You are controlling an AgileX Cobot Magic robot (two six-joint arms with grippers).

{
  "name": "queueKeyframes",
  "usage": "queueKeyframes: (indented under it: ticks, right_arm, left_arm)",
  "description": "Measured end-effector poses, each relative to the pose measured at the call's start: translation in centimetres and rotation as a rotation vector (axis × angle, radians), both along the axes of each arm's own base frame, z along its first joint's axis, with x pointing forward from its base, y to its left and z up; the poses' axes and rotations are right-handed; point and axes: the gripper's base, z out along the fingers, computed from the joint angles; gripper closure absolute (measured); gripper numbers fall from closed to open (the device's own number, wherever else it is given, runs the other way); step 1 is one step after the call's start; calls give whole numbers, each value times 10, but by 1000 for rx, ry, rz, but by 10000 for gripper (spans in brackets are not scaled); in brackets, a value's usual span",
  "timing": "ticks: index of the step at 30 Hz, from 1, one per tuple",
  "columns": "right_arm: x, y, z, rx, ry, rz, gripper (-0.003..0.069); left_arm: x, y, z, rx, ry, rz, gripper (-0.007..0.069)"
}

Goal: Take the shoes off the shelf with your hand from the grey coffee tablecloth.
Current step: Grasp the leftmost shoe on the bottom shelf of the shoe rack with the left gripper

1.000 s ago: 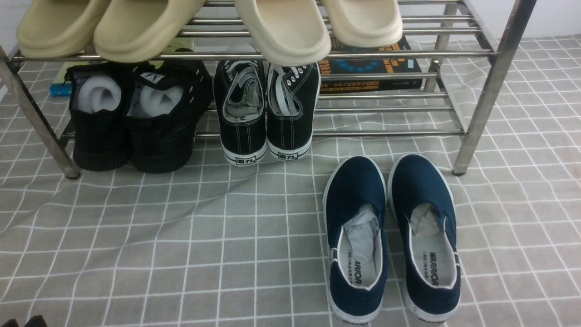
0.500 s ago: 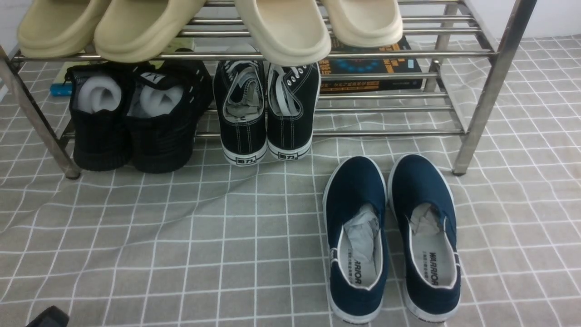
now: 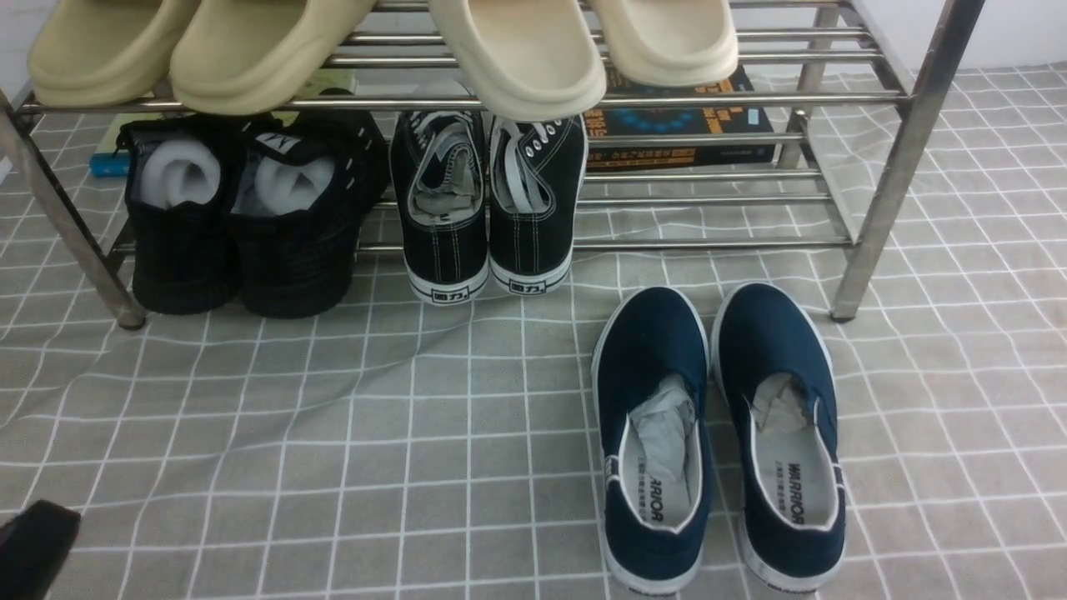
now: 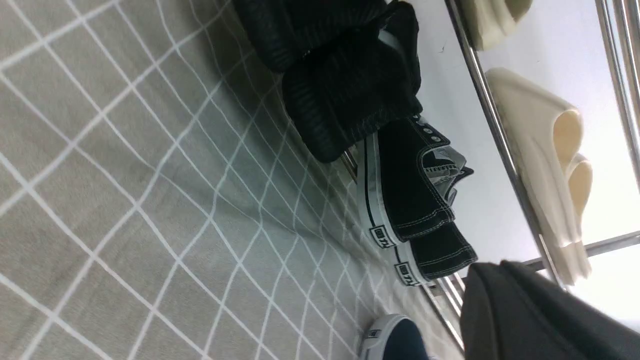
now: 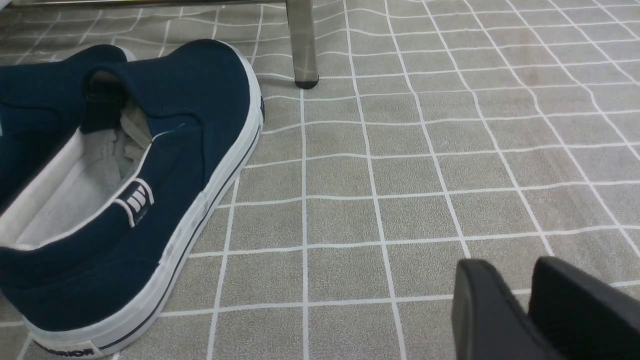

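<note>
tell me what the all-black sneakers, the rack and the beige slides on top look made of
All-black knit mesh sneakers: seemingly a woven textile, matte, with a fine ribbed texture across the upper.
Two-tier shiny bar shelf: metal, probably chromed or stainless steel, since the bars reflect light like a mirror.
Beige moulded slides: likely foam or soft rubber; smooth, matte, seamless one-piece shape.

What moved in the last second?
The left gripper came further up into the bottom-left corner of the front view, on the side where the black mesh shoes sit. It has taken hold of nothing. The shoes, the shelf, the navy slip-ons and the grey tablecloth stayed put.
</note>
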Motion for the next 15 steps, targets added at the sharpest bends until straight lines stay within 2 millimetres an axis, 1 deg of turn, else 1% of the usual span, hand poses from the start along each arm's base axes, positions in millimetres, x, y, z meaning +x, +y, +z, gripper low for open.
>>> queueKeyframes:
  ticks: [1,2,3,4,6,7,9,10,11,12,13,15]
  right_arm:
    - [0,0,0,0,0,0,489]
    - [0,0,0,0,0,0,487]
    - [0,0,0,0,0,0,485]
    - [0,0,0,0,0,0,485]
    - [0,0,0,0,0,0,480]
    - [0,0,0,0,0,0,480]
    - [0,0,0,0,0,0,477]
    - [0,0,0,0,0,0,475]
    - [0,0,0,0,0,0,473]
    - [0,0,0,0,0,0,473]
    - [0,0,0,0,0,0,472]
    - [0,0,0,0,0,0,470]
  left_arm:
    - [2,0,7,27,31,-1,619]
    - [10,1,16,66,88,3,623]
    - [17,2,20,84,140,5,623]
    - [18,2,21,86,150,6,622]
    - [43,3,26,115,277,14,594]
    - [45,4,27,119,285,15,594]
    - [73,5,34,150,365,19,529]
    - [90,5,39,157,387,21,475]
    - [104,5,43,158,404,22,439]
    - [107,5,44,157,405,23,421]
    - [128,5,51,155,410,27,354]
    - [158,5,55,145,425,33,267]
